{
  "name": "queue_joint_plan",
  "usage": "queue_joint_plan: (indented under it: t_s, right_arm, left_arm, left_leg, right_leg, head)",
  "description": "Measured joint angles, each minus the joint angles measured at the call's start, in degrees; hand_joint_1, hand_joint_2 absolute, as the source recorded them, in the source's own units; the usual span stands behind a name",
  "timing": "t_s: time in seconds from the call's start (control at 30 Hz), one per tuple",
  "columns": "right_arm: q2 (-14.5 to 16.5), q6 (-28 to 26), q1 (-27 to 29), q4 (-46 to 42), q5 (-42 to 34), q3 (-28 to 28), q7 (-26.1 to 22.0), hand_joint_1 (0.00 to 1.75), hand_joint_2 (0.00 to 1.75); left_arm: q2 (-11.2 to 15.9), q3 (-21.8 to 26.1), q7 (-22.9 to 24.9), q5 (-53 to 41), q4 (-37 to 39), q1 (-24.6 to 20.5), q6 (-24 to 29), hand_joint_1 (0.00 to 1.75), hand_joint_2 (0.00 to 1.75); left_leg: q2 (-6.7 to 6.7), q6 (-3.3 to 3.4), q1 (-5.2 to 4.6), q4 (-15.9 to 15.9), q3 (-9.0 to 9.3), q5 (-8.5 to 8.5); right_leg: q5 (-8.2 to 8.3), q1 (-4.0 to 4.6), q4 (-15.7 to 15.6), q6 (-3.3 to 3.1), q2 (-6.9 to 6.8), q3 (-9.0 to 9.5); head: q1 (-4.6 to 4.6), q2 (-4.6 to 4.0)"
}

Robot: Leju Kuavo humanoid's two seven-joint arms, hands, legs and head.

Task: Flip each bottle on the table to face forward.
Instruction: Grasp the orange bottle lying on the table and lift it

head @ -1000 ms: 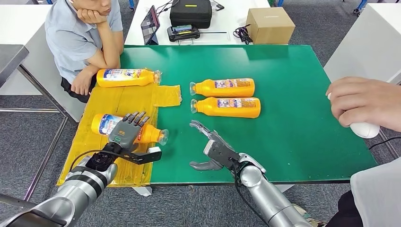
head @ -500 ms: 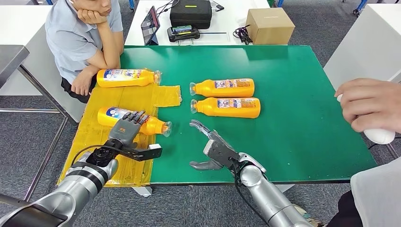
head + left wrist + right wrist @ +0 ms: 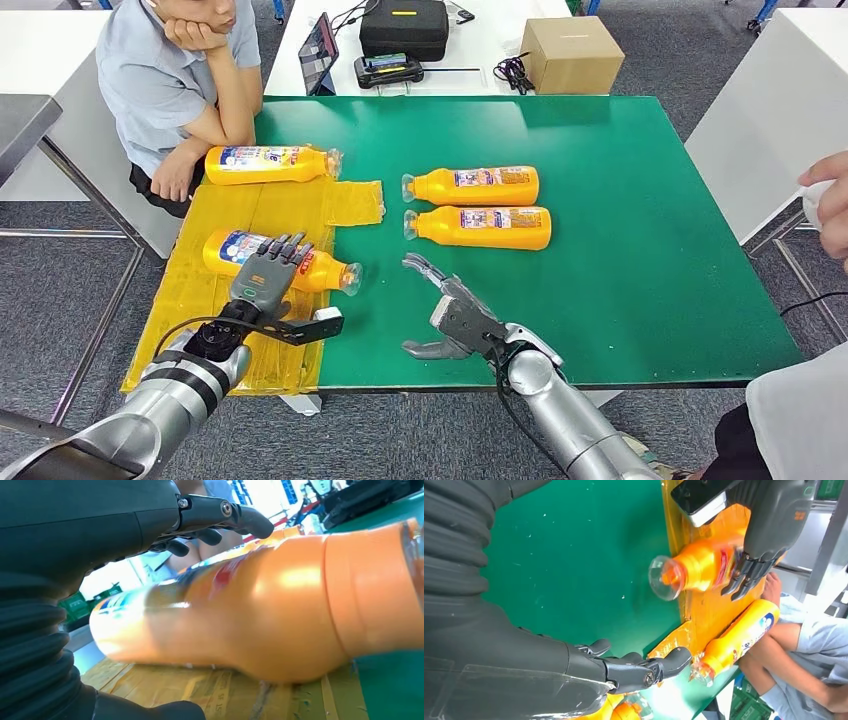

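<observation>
Bottles: we count four orange ones in the head view, all lying on their sides on the counter (image 3: 620,200). The far-left bottle (image 3: 268,164) lies with its long axis across the counter, its clear cap end toward the robot's right. Two middle bottles, the far one (image 3: 472,185) and the near one (image 3: 480,227), lie parallel and just beside each other on the green surface, caps toward the robot's left. The near-left bottle (image 3: 272,262) lies on the yellow taped sheet (image 3: 270,215), slightly tilted, cap toward the right and close to the sheet's edge. We see the left hand (image 3: 266,275) resting over this bottle, fingers laid across its body. The right hand (image 3: 452,312) is near the counter's front edge, fingers spread and holding nothing. Open green surface lies to the right of the middle bottles. One person sits at the far-left corner; another person's hand (image 3: 828,205) shows at the right edge.

Left wrist view: we record the near-left bottle (image 3: 280,610) close up, blurred, lying on the yellow sheet (image 3: 210,695), with the dark fingers (image 3: 220,517) arched over it and the thumb below; whether they clamp it we cannot tell.

Right wrist view: we note the right hand's fingers (image 3: 644,670) extended apart over the green surface, and beyond them the left hand (image 3: 769,525) draped over the near-left bottle (image 3: 696,567), its cap past the sheet's edge.
</observation>
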Motion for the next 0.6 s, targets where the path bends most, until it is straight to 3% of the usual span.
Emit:
queue_joint_plan:
  t_s: [0.6]
  right_arm:
    - [-0.09, -1.67, 2.11, -0.21, 1.15, -0.77, -0.17, 0.0, 1.75]
  left_arm:
    - [0.27, -1.67, 0.82, -1.53, -13.6, 7.98, 2.47, 0.0, 1.75]
  left_leg:
    - [-0.01, 0.0, 0.0, 0.0, -0.09, 0.0]
  right_leg:
    - [0.0, 0.0, -0.01, 0.0, 0.0, -0.11]
  head:
    - [0.0, 0.0]
